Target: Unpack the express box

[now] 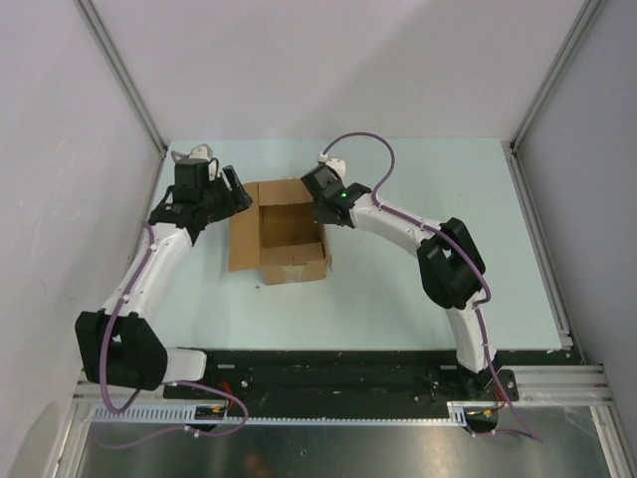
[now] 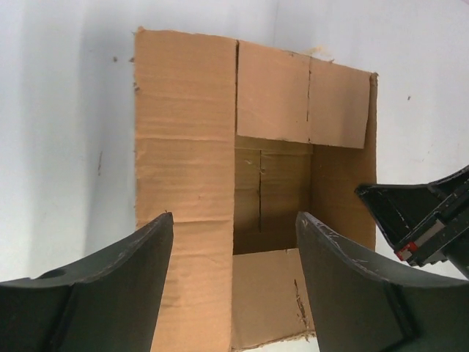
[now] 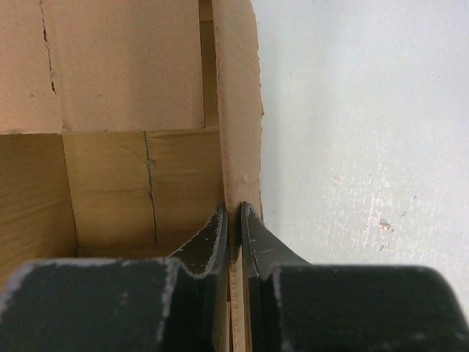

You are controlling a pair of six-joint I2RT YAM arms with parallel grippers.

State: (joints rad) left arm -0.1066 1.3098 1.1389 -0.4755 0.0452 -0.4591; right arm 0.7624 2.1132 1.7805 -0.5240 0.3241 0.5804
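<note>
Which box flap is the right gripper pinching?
On the pale table, find the open brown express box between the arms. The right gripper is shut on its right-side flap. That one stands upright, edge-on, unlike the left flap, folded out flat.

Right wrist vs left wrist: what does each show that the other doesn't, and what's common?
Only right wrist: a close-up of the right gripper shut on a thin cardboard edge of the box.
Only left wrist: the left gripper open above a spread flap, the whole box opening with its flaps folded out, and the right gripper seen from outside at the box's side.
Both: the box open, its inside floor with a seam, no contents in the visible part, and the pale table.
</note>
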